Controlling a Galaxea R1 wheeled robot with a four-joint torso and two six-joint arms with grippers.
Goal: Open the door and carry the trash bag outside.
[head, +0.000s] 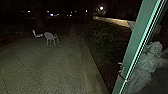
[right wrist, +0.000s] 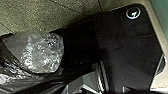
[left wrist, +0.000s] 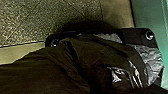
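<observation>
First spotter: Where's your trash bag [left wrist: 75, 53]? Look in your left wrist view: dark and creased, it spreads across part of your robot's own black plate [left wrist: 130, 36], with pale, shiny plastic [left wrist: 152, 60] at one side. Your right wrist view has the bag's glossy folds too, next to a crumpled patch of clear plastic.

Second spotter: And your jaws? I can't tell you if either pair is clenched, released or grasping the bag; it's too dark and tangled down there.

First spotter: Ahead of you is the paving [head: 45, 67], a dim patio ruled with joint lines. Two pale chairs stand on its far part, one [head: 50, 36] nearer you, the other [head: 37, 35] just beyond it.

Second spotter: On your right a green upright [head: 130, 52] leans across your head view, with a metal fitting [head: 121, 72] low on its edge. I can't tell you whether it's the door or its frame. Past it you've got a pale statue [head: 150, 60] of a draped figure.

First spotter: Between the paving and that upright you have dark shrubs [head: 102, 37]. Farther off, a bright lamp [head: 101, 8] shines above a lit strip [head: 115, 21] of ground.
</observation>
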